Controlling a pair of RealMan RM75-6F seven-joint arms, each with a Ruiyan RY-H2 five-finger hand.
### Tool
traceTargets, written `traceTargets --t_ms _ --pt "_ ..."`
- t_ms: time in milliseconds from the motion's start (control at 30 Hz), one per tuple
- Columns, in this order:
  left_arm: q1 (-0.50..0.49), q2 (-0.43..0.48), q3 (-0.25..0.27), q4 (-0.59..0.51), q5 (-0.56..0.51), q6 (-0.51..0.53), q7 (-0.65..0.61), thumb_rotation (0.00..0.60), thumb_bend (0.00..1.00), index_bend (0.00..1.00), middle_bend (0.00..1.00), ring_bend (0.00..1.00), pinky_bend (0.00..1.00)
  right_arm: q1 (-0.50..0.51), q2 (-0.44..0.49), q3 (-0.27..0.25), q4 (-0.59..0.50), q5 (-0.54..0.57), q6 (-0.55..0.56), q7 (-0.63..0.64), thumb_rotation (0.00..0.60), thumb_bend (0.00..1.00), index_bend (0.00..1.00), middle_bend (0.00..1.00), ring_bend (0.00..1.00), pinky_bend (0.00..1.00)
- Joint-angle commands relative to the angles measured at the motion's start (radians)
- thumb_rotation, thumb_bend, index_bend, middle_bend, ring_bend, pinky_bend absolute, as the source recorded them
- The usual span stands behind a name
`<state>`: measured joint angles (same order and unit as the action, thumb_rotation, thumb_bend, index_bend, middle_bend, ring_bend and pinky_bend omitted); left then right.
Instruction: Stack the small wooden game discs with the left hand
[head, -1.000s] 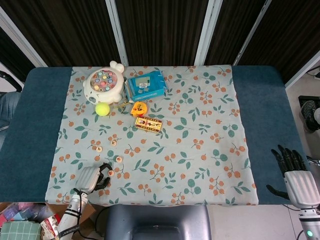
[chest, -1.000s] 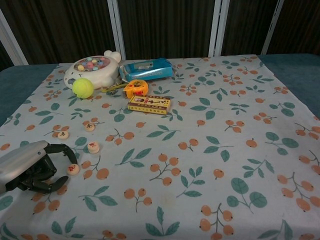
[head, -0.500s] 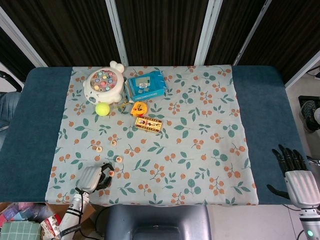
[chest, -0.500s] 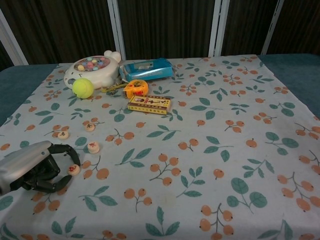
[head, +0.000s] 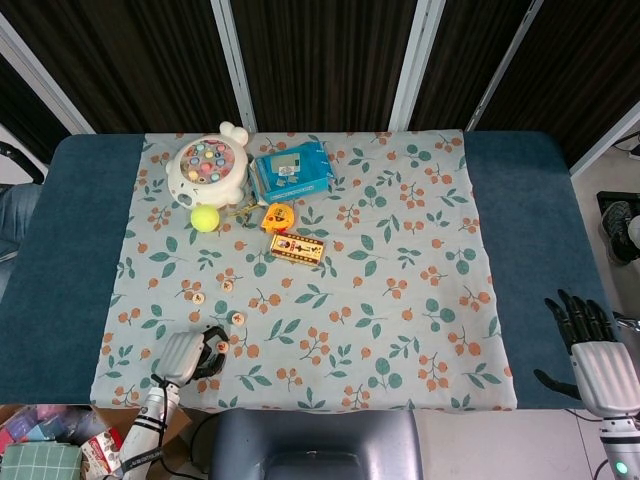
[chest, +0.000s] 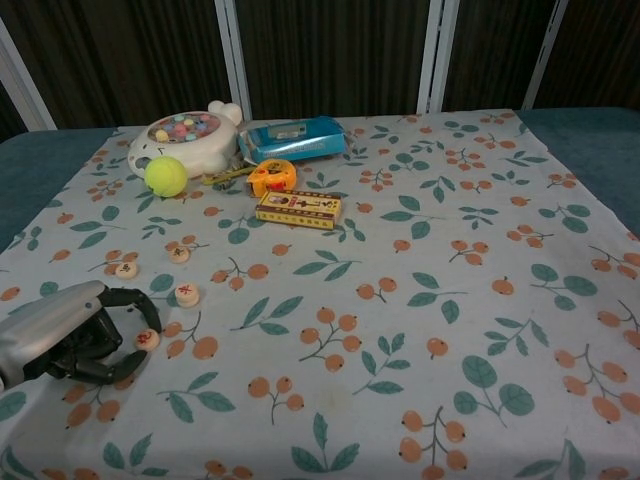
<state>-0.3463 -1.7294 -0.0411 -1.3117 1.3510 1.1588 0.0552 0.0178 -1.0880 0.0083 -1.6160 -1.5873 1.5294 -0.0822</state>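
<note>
My left hand (chest: 62, 335) lies low at the near left of the tabletop (chest: 420, 330), its dark fingers (chest: 120, 300) curled around a disc (chest: 147, 339) with a red mark. I see three more discs beyond it: one (chest: 186, 293) just past the fingers, one (chest: 127, 269) further left, one (chest: 179, 254) behind. Far back sit a yellow ball (chest: 165, 175), a fishing toy (chest: 185, 138) and a patterned box (chest: 298, 209).

We're seeing a blue table (head: 70, 250) carrying a floral cloth (head: 400, 250); discs (chest: 186, 293), ball (chest: 165, 176), toys sitting far-left on it.
</note>
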Motion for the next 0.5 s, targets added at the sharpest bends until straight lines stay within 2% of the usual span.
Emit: traceTargets --t_ms 33,300,500 --pt "0.000 0.000 -0.001 0.000 0.001 0.000 -0.001 0.600 0.41 0.48 1.00 1.00 1.00 0.000 0.000 0.000 0.000 -0.001 0.000 -0.001 0.600 0.20 0.00 0.00 0.00 0.00" --pt "-0.003 0.012 -0.016 -0.010 0.005 0.010 -0.008 0.600 0.41 0.52 1.00 1.00 1.00 0.001 0.000 0.000 0.000 0.000 -0.002 -0.002 0.600 0.20 0.00 0.00 0.00 0.00" --pt "-0.035 0.036 -0.091 -0.056 -0.004 0.029 -0.020 0.600 0.41 0.52 1.00 1.00 1.00 0.000 0.000 0.000 0.000 0.001 -0.001 -0.001 0.600 0.19 0.00 0.00 0.00 0.00"
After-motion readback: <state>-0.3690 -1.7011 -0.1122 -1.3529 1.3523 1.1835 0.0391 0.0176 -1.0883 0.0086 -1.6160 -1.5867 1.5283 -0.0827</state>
